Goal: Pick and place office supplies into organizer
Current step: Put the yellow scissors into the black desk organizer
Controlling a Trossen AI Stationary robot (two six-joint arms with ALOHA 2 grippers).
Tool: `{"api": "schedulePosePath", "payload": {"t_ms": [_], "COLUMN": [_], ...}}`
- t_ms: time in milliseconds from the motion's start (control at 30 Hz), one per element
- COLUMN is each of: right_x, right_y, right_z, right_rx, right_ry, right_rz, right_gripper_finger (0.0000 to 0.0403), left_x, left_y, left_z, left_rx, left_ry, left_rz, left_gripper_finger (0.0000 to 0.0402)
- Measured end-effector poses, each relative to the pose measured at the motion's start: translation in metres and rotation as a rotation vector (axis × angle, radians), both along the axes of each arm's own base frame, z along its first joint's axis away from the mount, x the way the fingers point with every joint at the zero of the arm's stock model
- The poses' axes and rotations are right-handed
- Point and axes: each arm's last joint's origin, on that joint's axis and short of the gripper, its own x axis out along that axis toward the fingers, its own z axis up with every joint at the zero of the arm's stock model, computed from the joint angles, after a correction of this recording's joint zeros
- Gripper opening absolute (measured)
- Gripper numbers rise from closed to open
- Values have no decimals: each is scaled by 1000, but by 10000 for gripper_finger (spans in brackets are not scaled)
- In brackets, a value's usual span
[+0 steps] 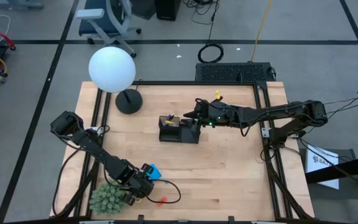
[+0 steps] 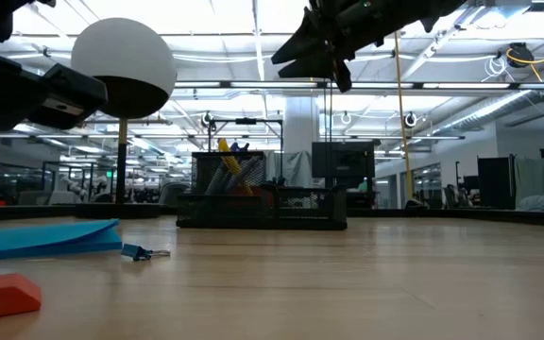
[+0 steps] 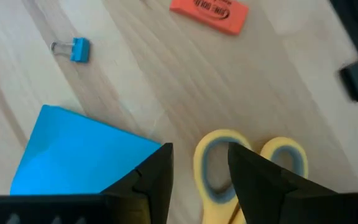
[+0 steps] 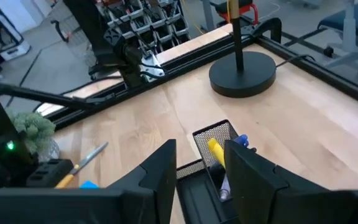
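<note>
Two dark jointed arms with black cables, green lights on the right arm [image 1: 278,115], blocky black fingers [image 3: 157,174].

Pens [image 1: 170,121] in organizer [image 1: 179,130]; note pad [image 3: 82,152] beside scissors [image 3: 247,171].

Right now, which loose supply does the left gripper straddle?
The yellow-handled scissors: one handle loop sits between the left gripper fingers; the blue note pad and red eraser lie aside.

Overhead and table-level views share the organizer [image 1: 179,130]; the left wrist camera (seemingly close) looks down, the right one slantwise across the table.
</note>
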Motion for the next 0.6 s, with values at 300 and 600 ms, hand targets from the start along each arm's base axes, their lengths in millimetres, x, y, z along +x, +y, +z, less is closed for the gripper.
{"api": "schedulePosePath", "payload": {"t_ms": [300, 600], "right_x": [1, 1], "right_y": [0, 0], "right_z": [1, 1], "right_rx": [-24, -24], "right_ry": [-11, -11], "right_rz": [11, 11], "right_gripper_finger": [126, 126], "left_x": [0, -4], "left_y": [0, 3], "left_z": [0, -2], "left_rx": [-42, -13], "left_ry": [37, 88], "left_rz": [144, 82], "left_gripper_finger": [159, 159]}}
